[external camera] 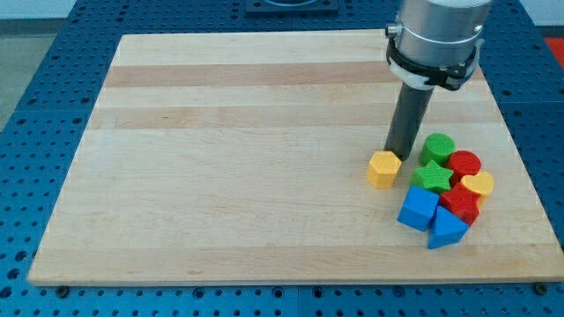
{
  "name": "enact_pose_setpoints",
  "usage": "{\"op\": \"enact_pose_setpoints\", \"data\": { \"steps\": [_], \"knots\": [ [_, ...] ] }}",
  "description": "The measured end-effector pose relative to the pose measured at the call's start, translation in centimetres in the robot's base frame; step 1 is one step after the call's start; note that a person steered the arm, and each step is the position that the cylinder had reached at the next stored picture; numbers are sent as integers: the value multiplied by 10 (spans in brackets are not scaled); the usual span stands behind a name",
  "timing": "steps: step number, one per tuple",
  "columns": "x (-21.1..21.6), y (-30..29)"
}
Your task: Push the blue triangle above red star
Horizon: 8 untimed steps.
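The blue triangle [447, 229] lies at the bottom of a cluster of blocks at the board's lower right. The red star [460, 202] touches it just above and to the right. My tip [399, 155] stands at the cluster's upper left, right behind the yellow hexagon [383, 168], well above and left of the blue triangle. The blue cube [418, 209] lies between my tip and the triangle.
Also in the cluster are a green star [432, 179], a green cylinder [437, 148], a red cylinder [463, 165] and a yellow heart-like block [479, 185]. The wooden board [229, 158] ends close to the cluster at the right and bottom edges.
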<state>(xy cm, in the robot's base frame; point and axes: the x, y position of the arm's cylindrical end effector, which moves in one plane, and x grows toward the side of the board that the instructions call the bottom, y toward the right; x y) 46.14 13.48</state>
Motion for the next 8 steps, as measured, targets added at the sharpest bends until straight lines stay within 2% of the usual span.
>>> {"op": "enact_pose_setpoints", "data": {
  "steps": [3,5,6,7,8],
  "knots": [
    [1,2],
    [-16,2],
    [-65,23],
    [-61,106],
    [11,164]
  ]
}}
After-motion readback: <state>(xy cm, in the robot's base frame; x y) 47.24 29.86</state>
